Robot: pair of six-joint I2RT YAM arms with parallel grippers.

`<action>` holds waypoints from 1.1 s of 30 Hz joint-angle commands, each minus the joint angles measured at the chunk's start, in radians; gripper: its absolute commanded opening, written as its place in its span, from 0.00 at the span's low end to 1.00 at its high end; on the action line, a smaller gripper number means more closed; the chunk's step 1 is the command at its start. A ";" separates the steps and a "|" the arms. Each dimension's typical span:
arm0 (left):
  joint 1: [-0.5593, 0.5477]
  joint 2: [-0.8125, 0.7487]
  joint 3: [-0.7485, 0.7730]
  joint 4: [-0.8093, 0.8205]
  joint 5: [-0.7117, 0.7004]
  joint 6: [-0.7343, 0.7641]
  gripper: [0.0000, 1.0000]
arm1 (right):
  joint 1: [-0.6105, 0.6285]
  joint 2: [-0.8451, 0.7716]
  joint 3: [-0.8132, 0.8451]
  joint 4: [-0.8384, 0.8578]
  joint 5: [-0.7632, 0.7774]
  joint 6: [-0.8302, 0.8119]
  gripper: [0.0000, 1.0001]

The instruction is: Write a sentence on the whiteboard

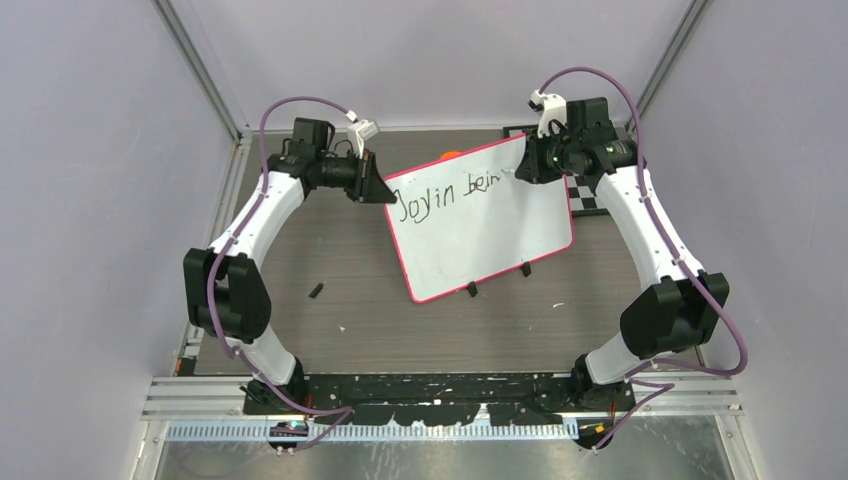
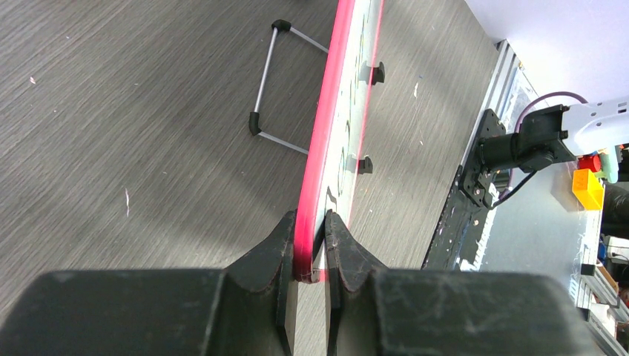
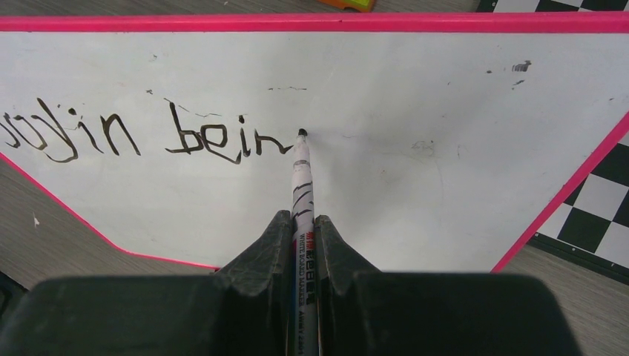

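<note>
Two failure modes noted. First: the right gripper [image 3: 302, 222], fingers clamped on the marker [image 3: 300, 174], sets its tip on the whiteboard [image 3: 415, 193] just past the final "n". Too much push could rock the board on the wire stand [image 2: 265, 81] behind it, or drive the pen back through the fingers and thin the line. Second: the left gripper [image 2: 311, 226] pinches only the pink rim at the board's left edge, a narrow hold that could slip and skew the writing. The sentence [image 3: 215, 141] reads "Joyin bein": thin, dark, uneven, along the board's upper part, judged unfinished. The board stands tilted on the table [image 1: 330, 240], with two black clips [image 1: 472, 290] on its lower edge and a checkerboard [image 3: 593, 215] behind its right corner.
</note>
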 commanded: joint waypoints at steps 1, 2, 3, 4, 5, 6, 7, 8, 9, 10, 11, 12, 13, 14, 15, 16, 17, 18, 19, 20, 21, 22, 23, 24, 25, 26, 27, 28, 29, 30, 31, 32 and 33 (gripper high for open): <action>-0.022 -0.014 -0.020 0.012 -0.064 0.064 0.00 | 0.008 -0.005 0.010 0.032 -0.013 -0.006 0.00; -0.022 -0.012 -0.021 0.012 -0.064 0.064 0.00 | 0.008 -0.010 0.000 0.032 -0.013 -0.007 0.00; -0.022 -0.012 -0.021 0.012 -0.062 0.065 0.00 | 0.009 -0.015 -0.009 0.032 -0.013 -0.009 0.00; -0.022 -0.012 -0.020 0.014 -0.062 0.064 0.00 | 0.009 -0.018 -0.017 0.033 -0.011 -0.009 0.00; -0.022 -0.012 -0.021 0.013 -0.062 0.064 0.00 | 0.009 -0.021 -0.024 0.033 -0.011 -0.010 0.00; -0.022 -0.012 -0.021 0.013 -0.062 0.065 0.00 | 0.009 -0.025 -0.032 0.033 -0.009 -0.011 0.00; -0.022 -0.011 -0.021 0.012 -0.061 0.064 0.00 | 0.010 -0.026 -0.038 0.033 -0.007 -0.013 0.00; -0.022 -0.012 -0.022 0.014 -0.063 0.064 0.00 | 0.009 -0.029 -0.044 0.032 -0.004 -0.016 0.00; -0.022 -0.012 -0.022 0.014 -0.063 0.064 0.00 | 0.009 -0.032 -0.049 0.033 -0.003 -0.018 0.00; -0.022 -0.013 -0.023 0.013 -0.063 0.065 0.00 | 0.009 -0.035 -0.056 0.033 -0.002 -0.020 0.00; -0.022 -0.013 -0.024 0.013 -0.064 0.064 0.00 | 0.008 -0.039 -0.061 0.033 0.002 -0.023 0.00; -0.022 -0.013 -0.025 0.014 -0.064 0.064 0.00 | 0.008 -0.041 -0.063 0.033 0.006 -0.025 0.00; -0.022 -0.013 -0.023 0.014 -0.064 0.064 0.00 | 0.006 -0.042 -0.063 0.033 0.011 -0.029 0.00; -0.022 -0.014 -0.024 0.014 -0.064 0.065 0.00 | 0.002 -0.043 -0.062 0.033 0.013 -0.030 0.00; -0.022 -0.012 -0.025 0.014 -0.064 0.065 0.00 | -0.001 -0.042 -0.060 0.033 0.016 -0.030 0.00; -0.022 -0.011 -0.023 0.014 -0.064 0.065 0.00 | -0.004 -0.040 -0.054 0.032 0.019 -0.031 0.00; -0.022 -0.011 -0.022 0.014 -0.064 0.065 0.00 | -0.007 -0.039 -0.047 0.030 0.023 -0.033 0.00; -0.022 -0.011 -0.022 0.014 -0.064 0.065 0.00 | -0.010 -0.037 -0.039 0.030 0.028 -0.036 0.00; -0.022 -0.012 -0.021 0.012 -0.064 0.065 0.00 | -0.010 -0.032 -0.028 0.030 0.031 -0.037 0.00; -0.022 -0.012 -0.021 0.013 -0.064 0.065 0.00 | -0.012 -0.029 -0.019 0.030 0.034 -0.037 0.00; -0.022 -0.013 -0.021 0.013 -0.064 0.064 0.00 | -0.012 -0.025 -0.008 0.030 0.033 -0.035 0.00; -0.022 -0.011 -0.021 0.012 -0.064 0.064 0.00 | -0.012 -0.019 0.001 0.030 0.032 -0.033 0.00; -0.022 -0.011 -0.021 0.014 -0.064 0.064 0.00 | -0.012 -0.014 0.011 0.030 0.032 -0.030 0.00; -0.022 -0.011 -0.021 0.014 -0.064 0.065 0.00 | -0.013 -0.008 0.020 0.030 0.032 -0.028 0.00; -0.022 -0.011 -0.021 0.013 -0.064 0.064 0.00 | -0.012 -0.003 0.027 0.031 0.033 -0.026 0.00; -0.022 -0.011 -0.020 0.013 -0.064 0.064 0.00 | -0.012 0.002 0.033 0.032 0.033 -0.026 0.00; -0.022 -0.011 -0.019 0.012 -0.064 0.064 0.00 | -0.012 0.005 0.038 0.032 0.033 -0.025 0.00; -0.022 -0.010 -0.019 0.011 -0.065 0.064 0.00 | -0.012 0.008 0.043 0.032 0.032 -0.024 0.00; -0.022 -0.011 -0.020 0.011 -0.065 0.064 0.00 | -0.012 0.011 0.046 0.032 0.030 -0.024 0.00; -0.022 -0.011 -0.020 0.011 -0.065 0.064 0.00 | -0.012 0.012 0.049 0.031 0.030 -0.023 0.00; -0.022 -0.010 -0.021 0.011 -0.065 0.064 0.00 | -0.012 0.014 0.051 0.030 0.030 -0.023 0.00; -0.022 -0.011 -0.021 0.011 -0.065 0.065 0.00 | -0.012 0.015 0.052 0.030 0.029 -0.023 0.00; -0.022 -0.011 -0.021 0.012 -0.066 0.065 0.00 | -0.012 0.016 0.052 0.029 0.029 -0.023 0.00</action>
